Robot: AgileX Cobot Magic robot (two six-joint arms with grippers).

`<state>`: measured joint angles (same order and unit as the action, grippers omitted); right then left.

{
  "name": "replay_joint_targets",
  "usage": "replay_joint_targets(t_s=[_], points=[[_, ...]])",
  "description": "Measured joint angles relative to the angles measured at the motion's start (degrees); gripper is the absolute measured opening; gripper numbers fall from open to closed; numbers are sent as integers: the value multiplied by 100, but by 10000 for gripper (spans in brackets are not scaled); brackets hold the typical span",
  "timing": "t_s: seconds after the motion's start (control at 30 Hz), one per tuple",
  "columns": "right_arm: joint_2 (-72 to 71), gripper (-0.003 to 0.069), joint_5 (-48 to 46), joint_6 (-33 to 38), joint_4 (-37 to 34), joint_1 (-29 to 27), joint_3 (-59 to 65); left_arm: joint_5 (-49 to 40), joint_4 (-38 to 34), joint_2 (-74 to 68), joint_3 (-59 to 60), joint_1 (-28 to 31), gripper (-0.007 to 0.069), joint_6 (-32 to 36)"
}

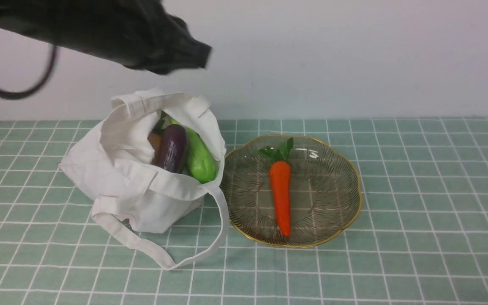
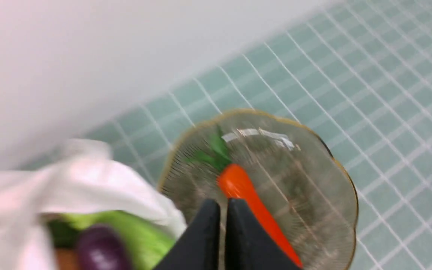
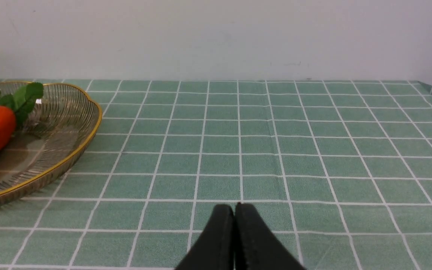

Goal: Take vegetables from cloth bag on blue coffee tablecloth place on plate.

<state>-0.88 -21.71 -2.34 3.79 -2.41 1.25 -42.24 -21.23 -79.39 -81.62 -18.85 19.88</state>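
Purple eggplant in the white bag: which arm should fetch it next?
Left. The left arm hangs above the white cloth bag, with the glossy purple eggplant in its wrist view. The right arm faces teal checked tablecloth beyond the scalloped glass plate, away from the bag.

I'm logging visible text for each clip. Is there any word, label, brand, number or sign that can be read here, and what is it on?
No text can be read in any view.
Small dark print low on the cloth bag: too small and blurred to read.
Plate, carrot, tablecloth: no writing visible, only the white grid lines on the cloth.
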Motion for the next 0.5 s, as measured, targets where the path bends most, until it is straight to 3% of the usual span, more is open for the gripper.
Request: replay_joint_targets(t_s=[0.27,0.5], points=[[0,-10,0,0,0,0,0,1559,-34,2692,2568,89,-8,-103],[0,-10,0,0,0,0,0,3087,-593,5566,4981,89,-8,-188]])
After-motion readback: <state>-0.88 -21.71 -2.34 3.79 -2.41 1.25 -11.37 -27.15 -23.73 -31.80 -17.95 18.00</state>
